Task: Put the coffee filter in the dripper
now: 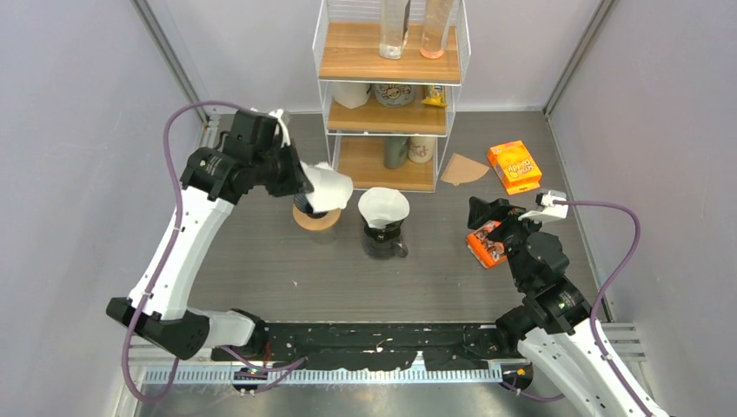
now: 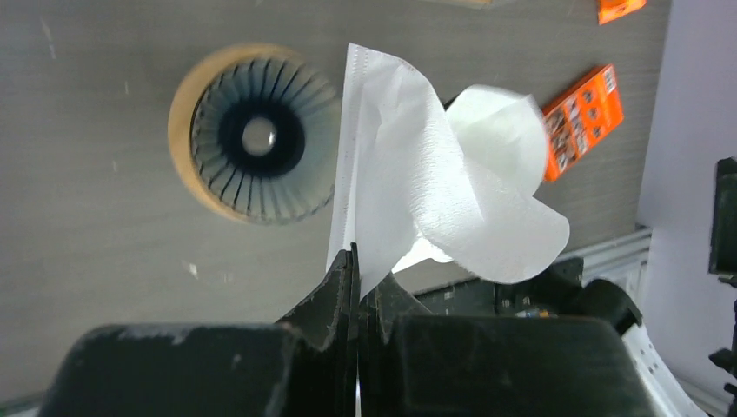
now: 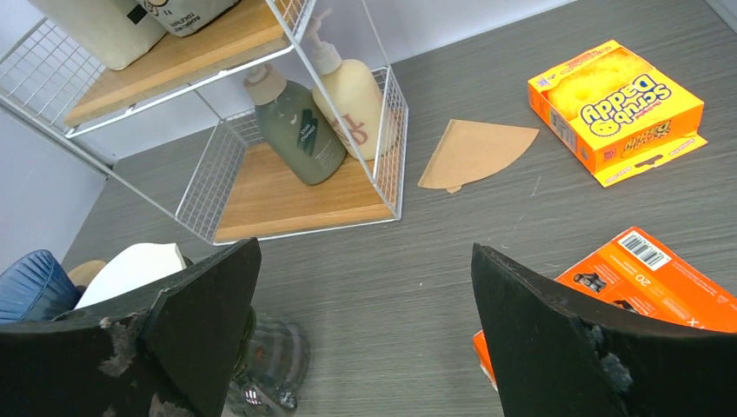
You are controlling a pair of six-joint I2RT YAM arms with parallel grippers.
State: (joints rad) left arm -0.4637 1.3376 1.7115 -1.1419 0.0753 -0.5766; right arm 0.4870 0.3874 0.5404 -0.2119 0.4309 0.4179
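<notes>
My left gripper [image 1: 304, 186] [image 2: 366, 268] is shut on the lower edge of a white paper coffee filter [image 1: 331, 188] [image 2: 434, 182], which fans open above the fingers. The filter hangs just right of and above the dripper [image 2: 256, 135], a dark ribbed cone on a tan wooden ring; in the top view the filter covers most of the dripper [image 1: 315, 219]. My right gripper [image 1: 488, 228] [image 3: 365, 248] stands wide open with nothing between its fingers, well above the table right of centre.
A glass carafe [image 1: 383, 236] with a white paper cone in its top stands just right of the dripper. A wire shelf unit [image 1: 388, 95] with bottles stands behind. A brown filter [image 1: 463, 169], a yellow-orange box [image 1: 514, 166] and an orange packet [image 1: 487, 245] lie at the right.
</notes>
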